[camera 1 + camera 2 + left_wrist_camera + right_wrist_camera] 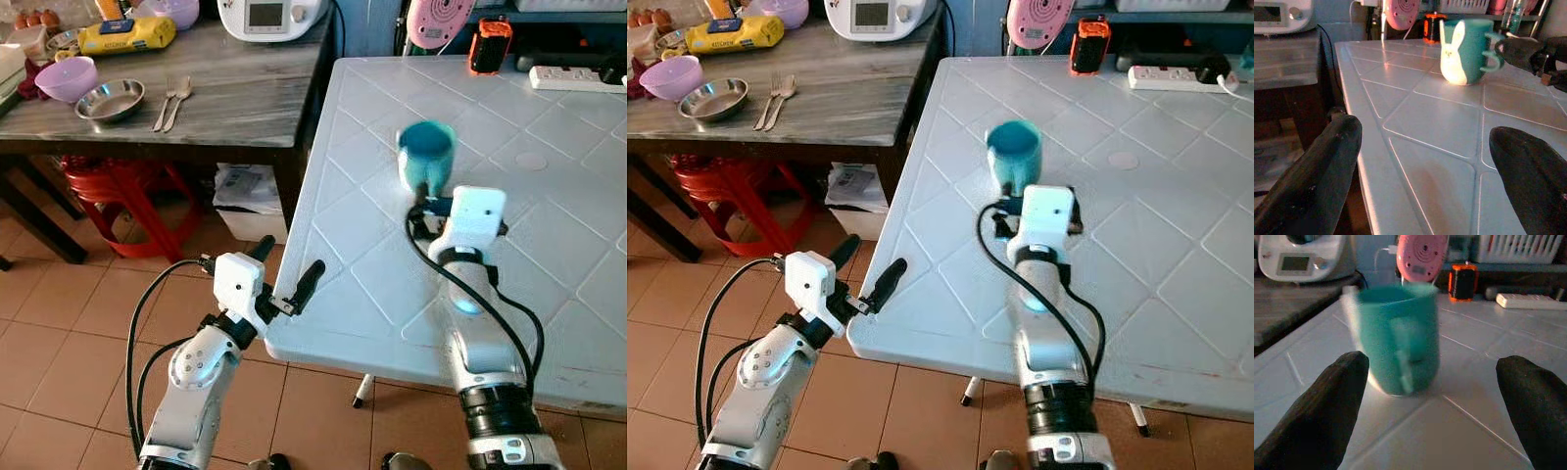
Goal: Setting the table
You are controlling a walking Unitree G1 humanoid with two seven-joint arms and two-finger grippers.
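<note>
- Standing upright on the white table, your teal mug sat well in from the edge, long axis vertical, handle turned toward the right gripper.
- Its fingers were spread just short of the mug (probably so the handle could pass between them).
- Your left gripper, also spread, hovered at the table's near corner.
</note>
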